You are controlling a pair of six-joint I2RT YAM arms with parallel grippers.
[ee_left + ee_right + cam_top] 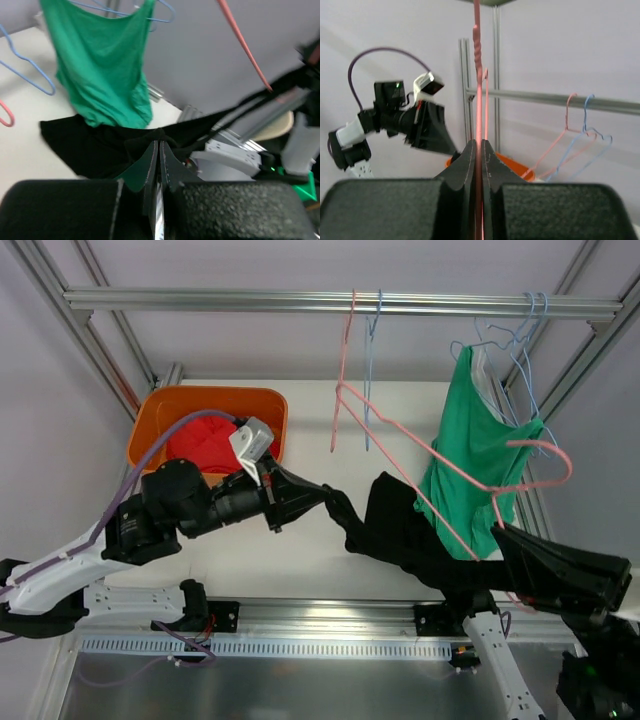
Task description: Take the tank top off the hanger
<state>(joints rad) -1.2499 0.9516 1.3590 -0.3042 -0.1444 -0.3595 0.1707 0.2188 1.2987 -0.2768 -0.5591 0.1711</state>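
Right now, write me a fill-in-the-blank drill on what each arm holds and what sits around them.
1. The left gripper, jaws shut, pinches the ____ tank top.
2. The right gripper, jaws shut, pinches a ____ hanger.
3. The green tank top hangs toward the robot's ____ end of the rail.
4. The orange bin holds a ____ cloth.

Missing words: black; pink; right; red.

left arm: stretched rightward, forearm roughly level | left gripper (323, 497): fingers pinched together on black tank top (400, 530) | right arm: rising from lower-right base, angled left | right gripper (502, 532): fingers clamped on pink hanger (478, 75) wire
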